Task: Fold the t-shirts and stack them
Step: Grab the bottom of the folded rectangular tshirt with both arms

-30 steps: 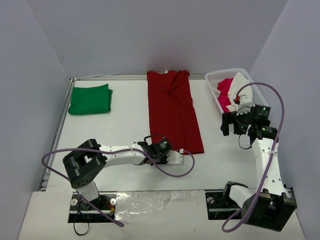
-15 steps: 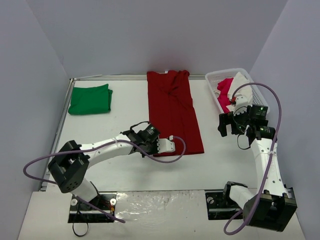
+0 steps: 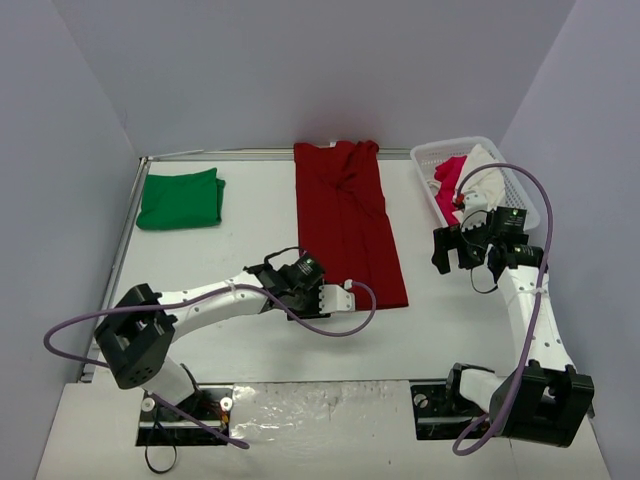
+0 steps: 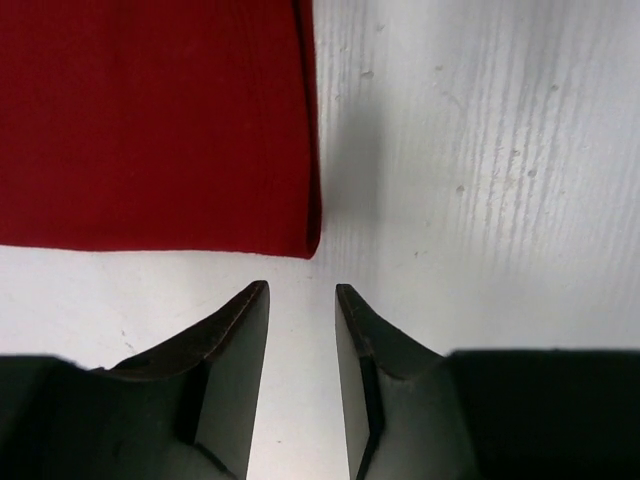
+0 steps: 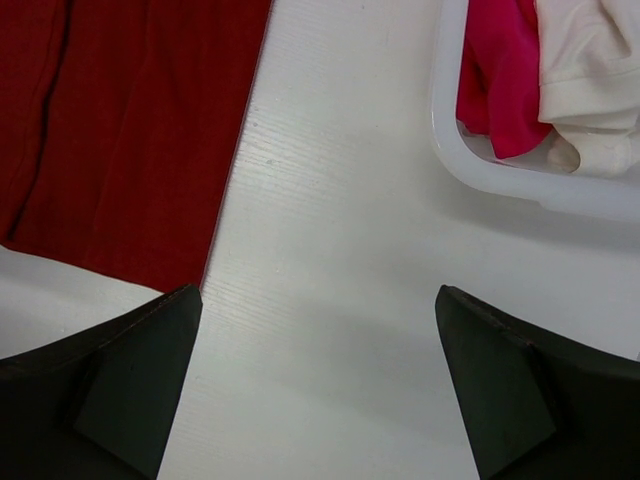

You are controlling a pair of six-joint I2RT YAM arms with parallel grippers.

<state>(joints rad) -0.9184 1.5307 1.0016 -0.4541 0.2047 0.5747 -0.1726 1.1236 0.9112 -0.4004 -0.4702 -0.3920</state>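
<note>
- The left claw [image 3: 340, 297] lay low over the bench [image 3: 250, 250], at the near hem of the dark red t-shirt [image 3: 345, 225].
- In the left wrist view the left claw [image 4: 300, 290] stood with a narrow gap between its fingers and held nothing. A corner of the dark red t-shirt [image 4: 150, 120] lay just beyond the fingertips, apart from them.
- A purple cable [image 3: 350, 325] looped across the bench beside the left claw.
- The right claw [image 3: 452, 250] hung above the bench on the right side, between the dark red t-shirt and the white basket [image 3: 440, 145].
- In the right wrist view the right claw [image 5: 315, 300] stood wide and empty. Bare bench showed between its fingers, with the dark red t-shirt [image 5: 130, 130] to one side and the white basket [image 5: 450, 150] to the other.
- The dark red t-shirt lay flat as a long narrow strip down the middle of the bench, running from the near hem to the far edge, with creases at its far end.
- The white basket stood at the far right of the bench. It held a pink cloth [image 3: 448, 180] and a cream cloth [image 3: 482, 165].
- The bright green t-shirt [image 3: 180, 198] lay folded at the far left of the bench, well apart from the dark red t-shirt and from both claws.
</note>
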